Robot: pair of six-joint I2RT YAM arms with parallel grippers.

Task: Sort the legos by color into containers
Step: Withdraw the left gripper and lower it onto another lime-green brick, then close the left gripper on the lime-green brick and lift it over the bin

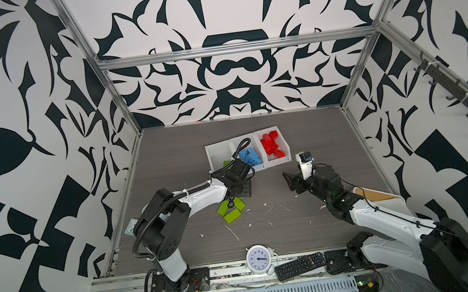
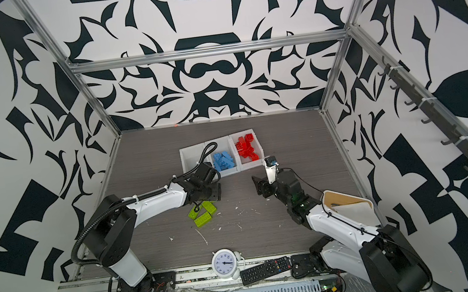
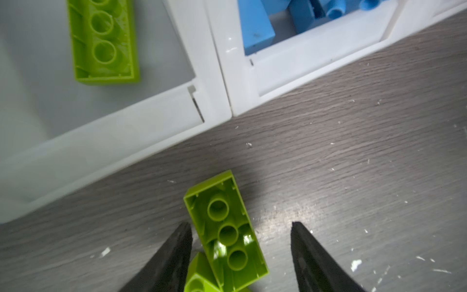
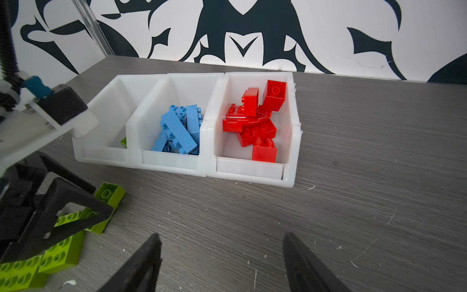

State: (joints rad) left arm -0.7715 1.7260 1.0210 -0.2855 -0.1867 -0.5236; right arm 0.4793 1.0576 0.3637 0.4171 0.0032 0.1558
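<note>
Three joined white containers (image 1: 217, 150) stand at mid-table. The left one holds a lime green lego (image 3: 103, 43), the middle one light blue legos (image 1: 249, 157), the right one red legos (image 1: 271, 146). Four more green legos (image 1: 233, 211) lie in a cluster on the table in front. My left gripper (image 3: 241, 224) hangs open over them; an upside-down green brick (image 3: 227, 232) lies between its fingers, with a gap on one side, and it partly covers another green brick (image 3: 199, 275). My right gripper (image 4: 222, 236) is open over bare table, in front of the red container.
A white alarm clock (image 1: 259, 260) and a black remote (image 1: 300, 265) lie at the table's front edge. A white bin with a wooden lid (image 1: 380, 195) sits at the right wall, behind my right arm. Small white crumbs dot the grey tabletop (image 1: 286, 134).
</note>
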